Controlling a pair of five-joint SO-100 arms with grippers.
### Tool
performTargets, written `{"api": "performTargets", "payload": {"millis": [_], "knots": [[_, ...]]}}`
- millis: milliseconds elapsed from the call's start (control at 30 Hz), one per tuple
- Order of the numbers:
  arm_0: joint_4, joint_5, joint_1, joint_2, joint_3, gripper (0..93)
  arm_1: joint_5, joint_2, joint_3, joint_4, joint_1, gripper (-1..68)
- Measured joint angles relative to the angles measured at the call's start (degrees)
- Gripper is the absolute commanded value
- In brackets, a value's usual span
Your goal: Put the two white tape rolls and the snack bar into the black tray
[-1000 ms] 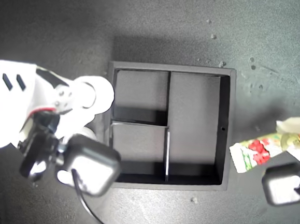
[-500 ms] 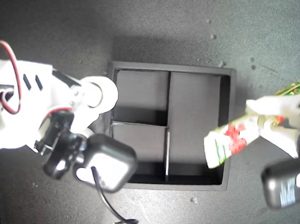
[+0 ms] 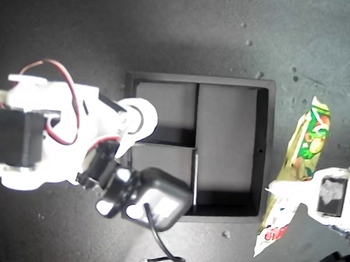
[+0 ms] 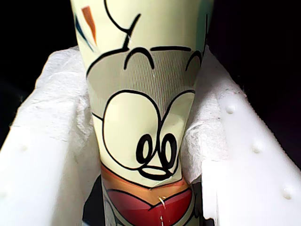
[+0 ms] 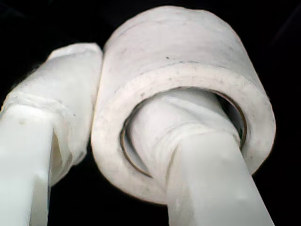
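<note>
While the black tray (image 3: 261, 150) is sitting empty, you're gripping the snack bar (image 3: 299, 165) in my first gripper (image 4: 146, 155) and a tape roll (image 3: 141, 117) in my second gripper (image 5: 113, 141).

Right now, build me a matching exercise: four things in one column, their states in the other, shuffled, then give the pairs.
Things:
1. snack bar
2. tape roll
3. black tray
4. my second gripper

States:
A. holds nothing yet
B. one finger passes through a roll's hole
C. clamped by my first gripper, beside the tray
D. held over the tray's edge

Pairs: 1-C, 2-D, 3-A, 4-B
</note>
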Motion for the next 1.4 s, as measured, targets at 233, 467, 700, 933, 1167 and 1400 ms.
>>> {"api": "performTargets", "payload": {"millis": [233,467,700,933,1167,1400], "knots": [[1.5,-2.8,4.4,-6.5,-6.7,0.0,-1.9,-11.1,-12.2,0.0,-0.7,-0.2],[1.8,-8.3,8.3,-10.7,-8.9,0.0,-2.1,-19.4,-21.3,1.5,-0.6,-0.2],[2.6,-9.2,11.5,-18.0,-17.3,0.0,-2.1,-21.4,-23.6,1.5,-0.6,-0.2],[15.3,-10.6,12.4,-32.9,-39.1,0.0,-2.1,-21.4,-23.6,1.5,-0.6,-0.2],[26.3,-13.4,13.9,-47.5,-68.3,0.0,-1.4,-21.8,-23.6,1.5,-0.8,-0.2],[26.5,-15.7,14.0,-47.6,-63.9,0.0,-1.4,-21.9,-23.6,1.5,-1.8,-0.2]]}}
